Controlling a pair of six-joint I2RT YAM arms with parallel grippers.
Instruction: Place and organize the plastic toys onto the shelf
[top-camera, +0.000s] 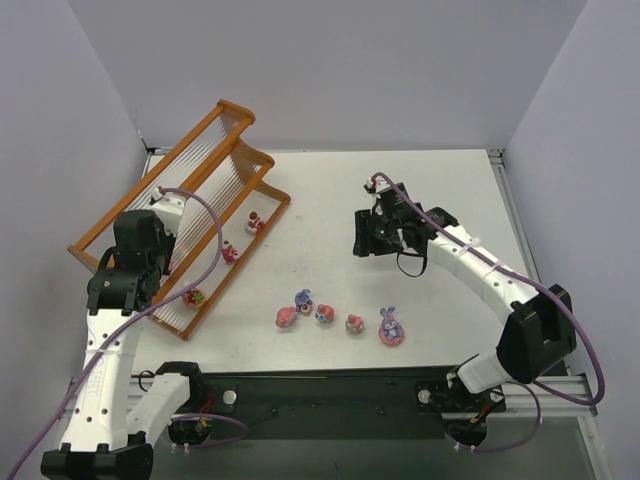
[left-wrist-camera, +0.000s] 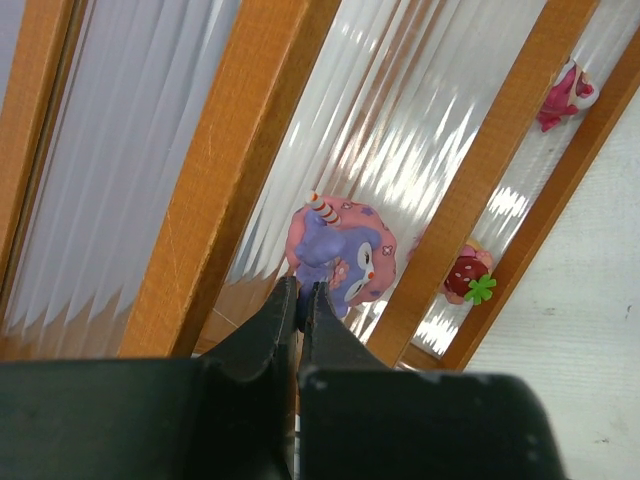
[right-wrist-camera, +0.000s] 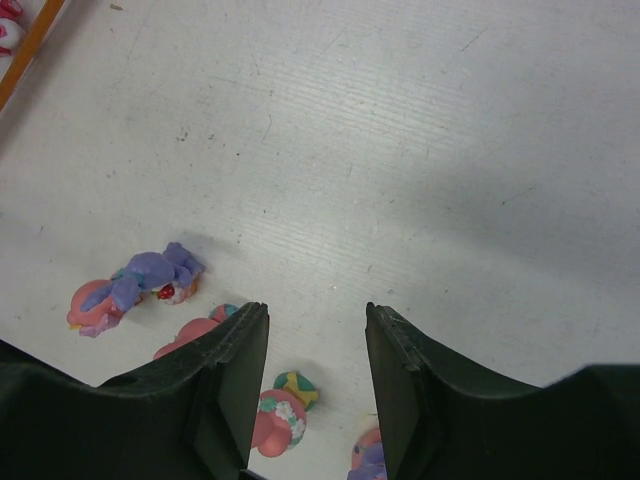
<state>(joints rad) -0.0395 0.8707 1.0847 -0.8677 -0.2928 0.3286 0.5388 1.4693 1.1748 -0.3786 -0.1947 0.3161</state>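
The shelf (top-camera: 215, 125) stands at the left, an orange-brown frame with pale rod tiers. My left gripper (top-camera: 150, 272) is over it, shut on a pink and purple toy (left-wrist-camera: 345, 252) held against the middle tier's rods (left-wrist-camera: 420, 110); the fingertips (left-wrist-camera: 283, 300) pinch its purple part. Three toys sit on the lowest tier: a strawberry one (top-camera: 195, 295) (left-wrist-camera: 468, 280), a red-pink one (top-camera: 230, 252) and another (top-camera: 254, 222) (left-wrist-camera: 562, 95). Several toys lie on the table (top-camera: 324, 313). My right gripper (top-camera: 362, 235) (right-wrist-camera: 317, 320) is open and empty above them.
Loose toys in the right wrist view: a purple-pink one (right-wrist-camera: 130, 285), a pink one (right-wrist-camera: 190, 335), a pink-green one (right-wrist-camera: 280, 410). White walls close in the white table (top-camera: 430, 180). The shelf's orange rails (left-wrist-camera: 230, 170) cross under the left gripper.
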